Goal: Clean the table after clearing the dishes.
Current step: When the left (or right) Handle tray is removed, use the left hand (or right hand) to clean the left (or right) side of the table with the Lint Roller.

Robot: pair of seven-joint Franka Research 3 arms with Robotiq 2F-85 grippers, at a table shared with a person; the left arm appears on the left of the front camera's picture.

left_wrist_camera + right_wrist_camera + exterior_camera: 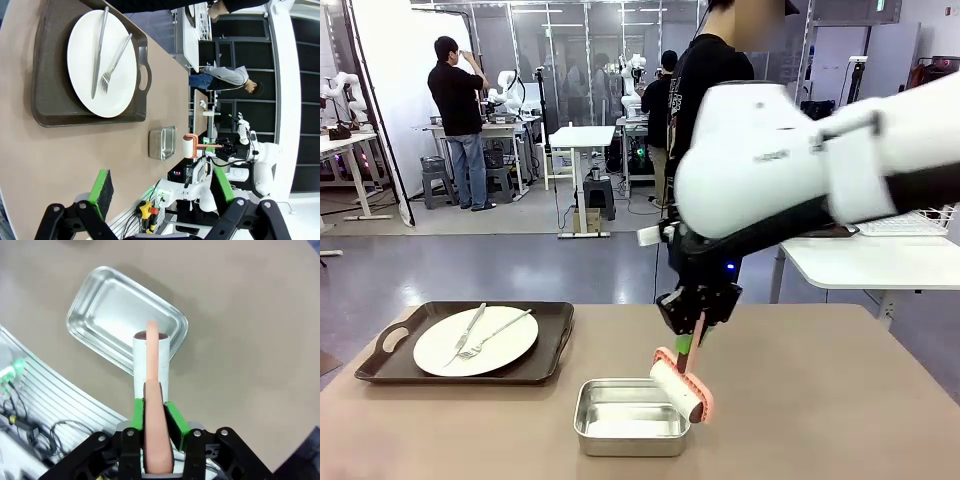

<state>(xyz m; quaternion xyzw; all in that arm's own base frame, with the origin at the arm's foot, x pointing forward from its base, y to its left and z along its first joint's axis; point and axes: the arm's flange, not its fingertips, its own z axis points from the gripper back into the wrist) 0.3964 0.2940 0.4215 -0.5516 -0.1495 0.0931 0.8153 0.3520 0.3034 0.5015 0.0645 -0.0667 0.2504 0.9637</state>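
1. My right gripper pinches a roller above the tabletop's near edge.
2. My left gripper is spread, empty.
3. I think little is done: the plate sits at the left edge.

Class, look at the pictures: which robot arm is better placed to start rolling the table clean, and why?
Right, probably: the right tool grips the roller by its pink handle, roll low by the steel pan on the table. The left tool is open and empty.
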